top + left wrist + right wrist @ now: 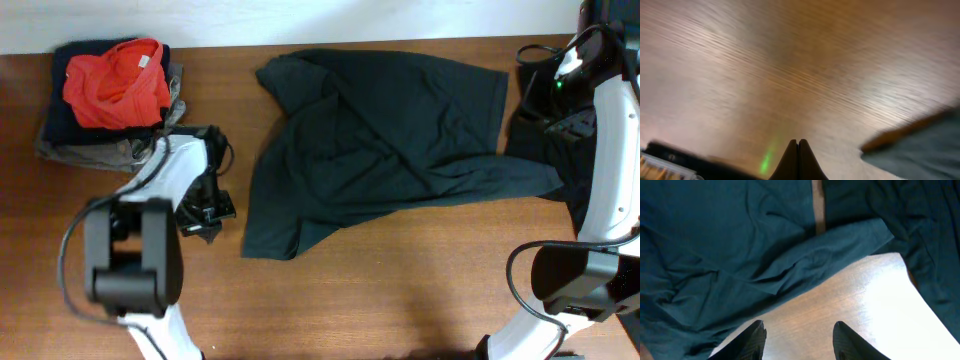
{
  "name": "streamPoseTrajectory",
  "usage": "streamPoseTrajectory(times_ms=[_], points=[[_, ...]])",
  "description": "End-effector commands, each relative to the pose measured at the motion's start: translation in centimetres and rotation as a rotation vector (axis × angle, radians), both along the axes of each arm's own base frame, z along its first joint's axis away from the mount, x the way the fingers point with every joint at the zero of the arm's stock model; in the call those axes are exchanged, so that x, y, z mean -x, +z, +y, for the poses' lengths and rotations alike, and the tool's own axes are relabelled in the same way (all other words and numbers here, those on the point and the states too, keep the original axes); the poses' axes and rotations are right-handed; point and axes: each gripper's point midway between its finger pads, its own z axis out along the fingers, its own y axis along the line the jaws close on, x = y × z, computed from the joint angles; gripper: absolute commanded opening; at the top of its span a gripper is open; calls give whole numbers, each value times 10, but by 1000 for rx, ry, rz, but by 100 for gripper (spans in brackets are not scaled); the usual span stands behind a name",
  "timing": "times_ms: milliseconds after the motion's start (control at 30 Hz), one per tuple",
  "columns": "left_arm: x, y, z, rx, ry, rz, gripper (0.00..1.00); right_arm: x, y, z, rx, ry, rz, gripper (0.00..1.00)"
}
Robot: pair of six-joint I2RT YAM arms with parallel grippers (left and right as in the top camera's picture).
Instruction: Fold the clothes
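Observation:
A black shirt (380,140) lies crumpled and partly spread in the middle of the wooden table. In the right wrist view (715,245) it fills the upper left, with a sleeve reaching right. A second dark garment (540,140) lies at the right edge under my right arm and shows in the right wrist view (930,240). My left gripper (205,222) is shut and empty over bare wood, left of the shirt's lower corner (920,150); its tips (798,145) touch. My right gripper (560,120) is open and empty (800,330), above bare table just below the sleeve.
A pile of folded clothes (70,135) with a red garment (115,85) on top sits at the back left, close behind my left arm. The table's back edge meets a white wall (300,20).

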Motion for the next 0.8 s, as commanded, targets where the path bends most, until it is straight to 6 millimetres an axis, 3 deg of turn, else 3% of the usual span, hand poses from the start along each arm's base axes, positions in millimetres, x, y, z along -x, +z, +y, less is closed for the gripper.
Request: streamPoseTrajectory(times_ms=[0,100,200,300,400,567,767], points=[[-20,46,-11,28,-71,-215,1,-2,5,6,-31,8,-30,49],[-37,74,-45,187,-174,-373,24,-4,6,8,-38,11,-36,49],[-40,83,-71,285,-222,-418,25,-4,6,8,-38,11,-35,49],[-38,72,-84,299,-254,-389,16,-3,6,8,-39,11,-34,49],[-36,56,-100,308,-293,-355,1,-3,5,8,-39,11,-31,49],[-38,29,-123,314,-352,-313,1,0,5,8,-41,11,-20,49],[-35,-5,-126,313,-339,-228,1,2,4,9,-42,11,-12,49]])
